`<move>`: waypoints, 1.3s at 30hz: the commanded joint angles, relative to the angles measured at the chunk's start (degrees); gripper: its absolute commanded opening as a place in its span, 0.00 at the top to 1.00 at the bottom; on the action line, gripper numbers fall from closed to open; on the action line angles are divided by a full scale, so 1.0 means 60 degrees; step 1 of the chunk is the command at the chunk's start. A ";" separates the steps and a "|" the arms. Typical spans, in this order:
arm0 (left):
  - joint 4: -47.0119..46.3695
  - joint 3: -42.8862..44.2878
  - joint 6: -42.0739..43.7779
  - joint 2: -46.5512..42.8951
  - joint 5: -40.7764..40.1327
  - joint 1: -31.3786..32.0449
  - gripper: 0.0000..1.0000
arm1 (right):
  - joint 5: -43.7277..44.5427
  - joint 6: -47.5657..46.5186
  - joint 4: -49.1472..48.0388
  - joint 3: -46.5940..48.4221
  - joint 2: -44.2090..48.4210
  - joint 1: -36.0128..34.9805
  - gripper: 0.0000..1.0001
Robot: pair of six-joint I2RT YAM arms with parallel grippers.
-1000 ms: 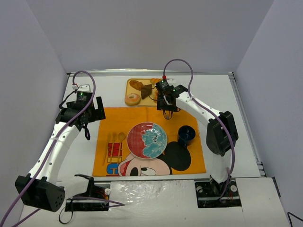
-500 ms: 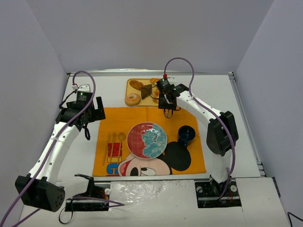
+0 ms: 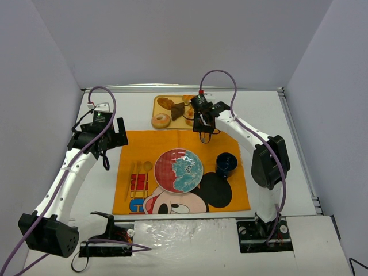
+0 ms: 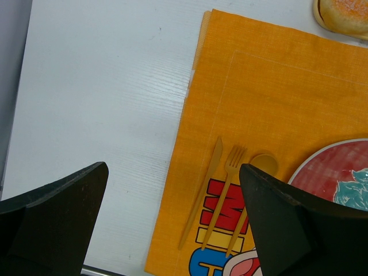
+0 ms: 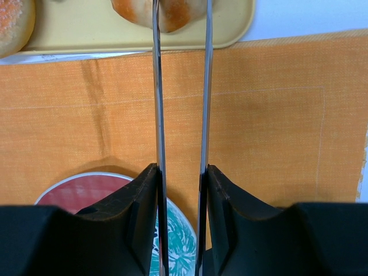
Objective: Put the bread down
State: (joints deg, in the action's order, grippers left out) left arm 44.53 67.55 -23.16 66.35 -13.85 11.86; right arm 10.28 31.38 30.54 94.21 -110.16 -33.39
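Bread roll (image 5: 178, 14) looks soft, light, crushable; take it gently across its middle. Right gripper (image 5: 181, 6) narrowly parted astride it; cannot tell if clamped.

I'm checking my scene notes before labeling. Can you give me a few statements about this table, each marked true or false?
1. The plate is empty. True.
2. The cup stands on the tray. False: it is on the mat, right of the plate.
3. Bread shows between the right gripper's fingers. True.
4. The left gripper holds the fork. False: it is open, and the fork lies on the mat.
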 commanded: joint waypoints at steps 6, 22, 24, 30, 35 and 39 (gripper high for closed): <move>-0.0201 0.0112 0.0033 -0.0200 -0.0218 -0.0072 0.03 | -0.0050 -0.0214 -0.0089 0.0537 0.1484 0.0028 1.00; -0.0142 0.0219 0.0048 -0.0122 -0.0274 -0.0061 0.03 | -0.0850 -0.0105 0.0337 -0.0116 0.3084 -0.0163 1.00; -0.0142 0.0257 0.0043 -0.0099 -0.0270 -0.0072 0.03 | -0.1067 -0.0028 0.0367 -0.0415 0.3382 -0.0230 1.00; -0.0112 0.0372 0.0050 -0.0058 -0.0286 -0.0072 0.03 | -0.1615 0.0327 0.0489 -0.2089 0.4713 -0.0858 1.00; -0.0083 0.0373 0.0051 -0.0086 -0.0314 -0.0057 0.03 | -0.1934 0.0701 0.0593 -0.3046 0.5527 -0.1481 1.00; -0.0054 0.0373 0.0060 -0.0119 -0.0338 -0.0057 0.03 | -0.1939 0.1141 0.0632 -0.4043 0.6095 -0.2224 1.00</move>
State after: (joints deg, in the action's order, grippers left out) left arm 44.66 66.92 -23.16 66.37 -14.64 11.86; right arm -0.52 35.09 35.44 72.80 -77.42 -43.81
